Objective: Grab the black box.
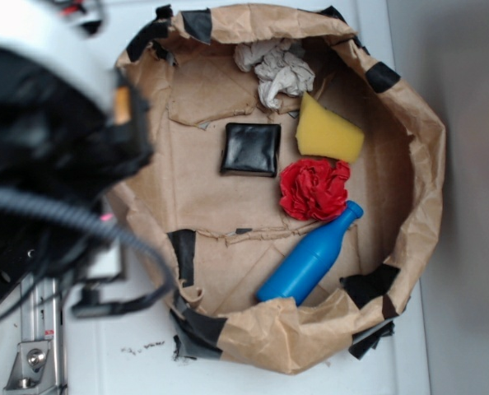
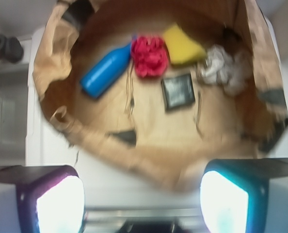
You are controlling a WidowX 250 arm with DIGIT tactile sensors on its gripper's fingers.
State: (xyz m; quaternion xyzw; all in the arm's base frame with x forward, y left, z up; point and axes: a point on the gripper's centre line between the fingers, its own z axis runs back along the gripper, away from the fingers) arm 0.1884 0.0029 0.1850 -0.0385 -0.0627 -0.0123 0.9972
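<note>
The black box [image 1: 250, 149] lies flat on the floor of a brown paper basin [image 1: 203, 189], a little above its middle, glossy and slightly wrinkled. In the wrist view the black box [image 2: 178, 91] shows blurred, far ahead of the fingers. My gripper [image 2: 141, 199] is open, with wide empty space between its two glowing pads [image 2: 59, 206]; it hangs high, outside the basin's near rim. In the exterior view only the blurred dark arm body [image 1: 47, 140] fills the upper left; the fingers are hidden there.
Inside the basin lie a yellow sponge [image 1: 328, 132], a red crumpled cloth [image 1: 314, 188], a blue bottle [image 1: 308, 257] and a grey-white rag [image 1: 277, 70]. Black tape patches [image 1: 183, 251] dot the crumpled paper wall. A metal rail [image 1: 39, 346] stands at the lower left.
</note>
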